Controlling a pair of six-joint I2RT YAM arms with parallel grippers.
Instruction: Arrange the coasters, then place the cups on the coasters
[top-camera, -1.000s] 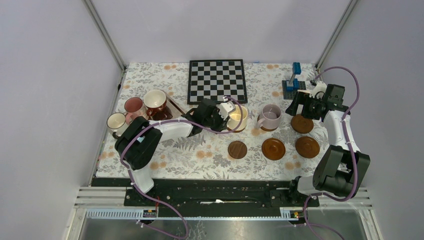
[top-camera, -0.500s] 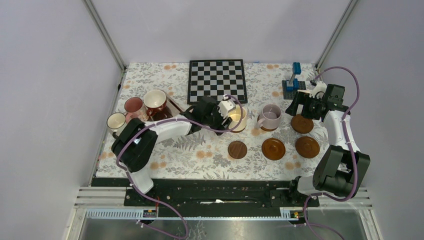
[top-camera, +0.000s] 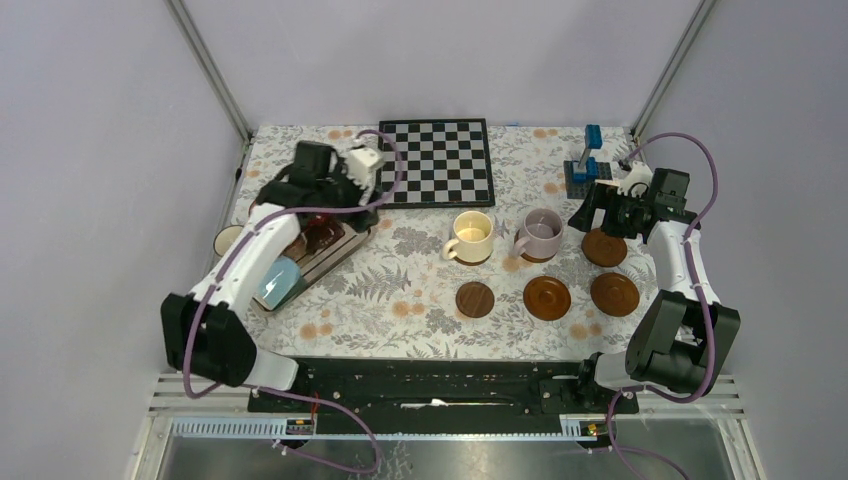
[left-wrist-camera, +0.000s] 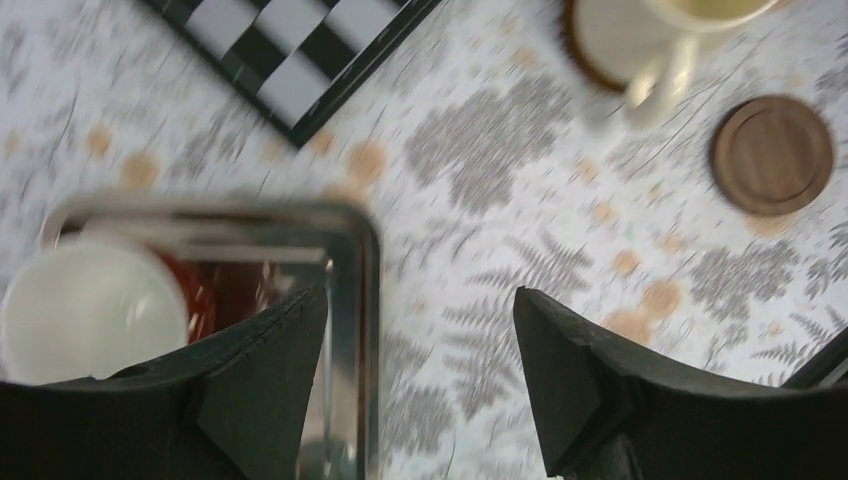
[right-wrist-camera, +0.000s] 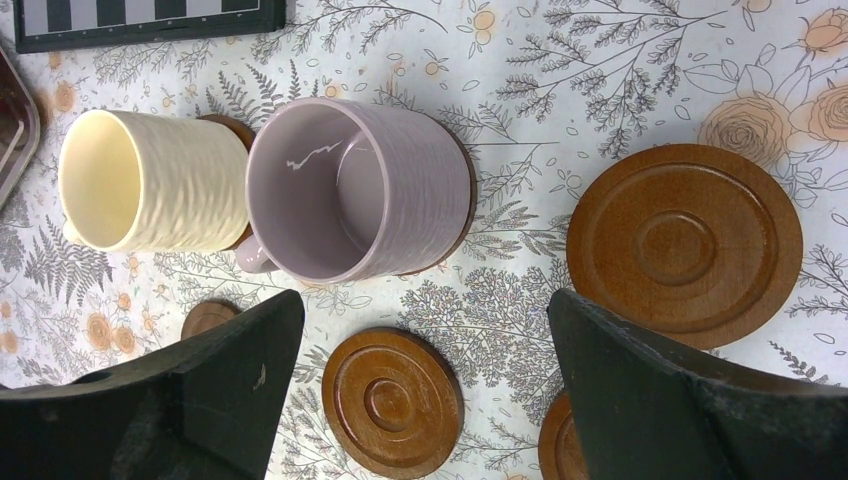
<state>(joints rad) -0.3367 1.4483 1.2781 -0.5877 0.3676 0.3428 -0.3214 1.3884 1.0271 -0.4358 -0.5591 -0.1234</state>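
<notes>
While your left gripper and right gripper gape empty | step: cup fetch | next: you grip dark-red cream-lined ceramic mug, left wrist view's lower left.

Cream cup and lilac cup upright on coasters, four bare coasters beside them

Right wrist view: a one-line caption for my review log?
Open right gripper facing the cream mug and lilac mug, both on coasters; bare coasters alongside.
</notes>
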